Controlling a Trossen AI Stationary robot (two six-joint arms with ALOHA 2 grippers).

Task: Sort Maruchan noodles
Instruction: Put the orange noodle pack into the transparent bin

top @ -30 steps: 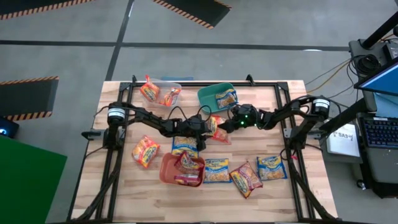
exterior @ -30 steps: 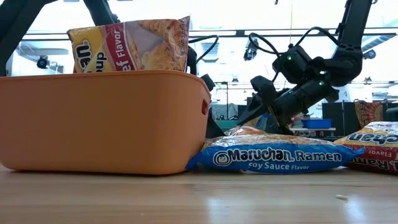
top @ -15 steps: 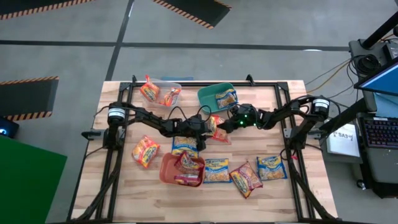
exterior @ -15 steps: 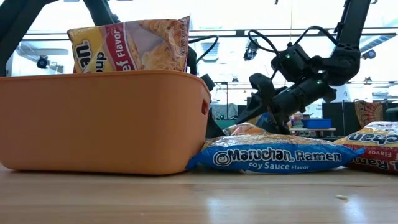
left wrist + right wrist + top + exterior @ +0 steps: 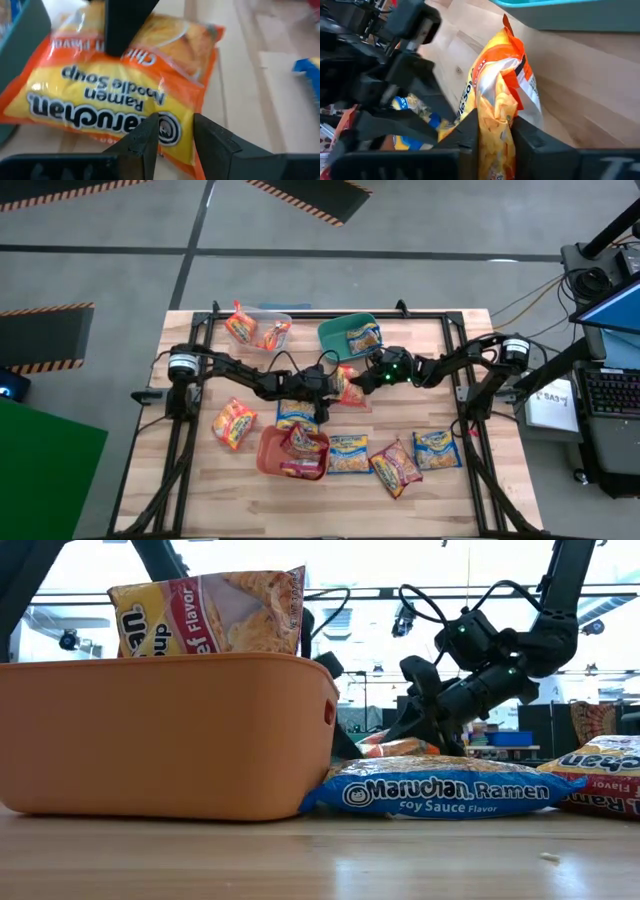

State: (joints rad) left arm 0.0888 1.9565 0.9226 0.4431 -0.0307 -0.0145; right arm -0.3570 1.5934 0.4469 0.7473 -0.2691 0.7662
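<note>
An orange Maruchan noodles packet (image 5: 349,387) sits mid-table between both grippers, near the teal tub (image 5: 335,332). My left gripper (image 5: 333,386) comes from the left and is shut on it. My right gripper (image 5: 362,380) comes from the right and is shut on its opposite side. In the low view the packet (image 5: 395,747) shows behind a blue packet (image 5: 440,792). Other packets lie loose: an orange one (image 5: 233,423), blue ones (image 5: 297,415) (image 5: 348,453) (image 5: 436,450) and a dark red one (image 5: 396,465). My left gripper pinches the orange packet's long edge by the Maruchan logo (image 5: 172,127) between its two fingers, slanting down from the table's left. The blue packet hides whether it rests on the table. My right gripper pinches the packet's opposite edge (image 5: 495,127) between its two fingers, slanting down from the right. There the film is bunched and stands up between the fingers.
A clear tub (image 5: 275,320) at the far left holds two packets. The teal tub holds one packet (image 5: 364,337). An orange tub (image 5: 270,455) near the front holds two dark red packets (image 5: 300,442). Black frame rails run along the table's left and right edges.
My right gripper has shut its fingers on the orange packet, which now bunches up between them and sits slightly higher in the low view. My left gripper has kept its hold.
</note>
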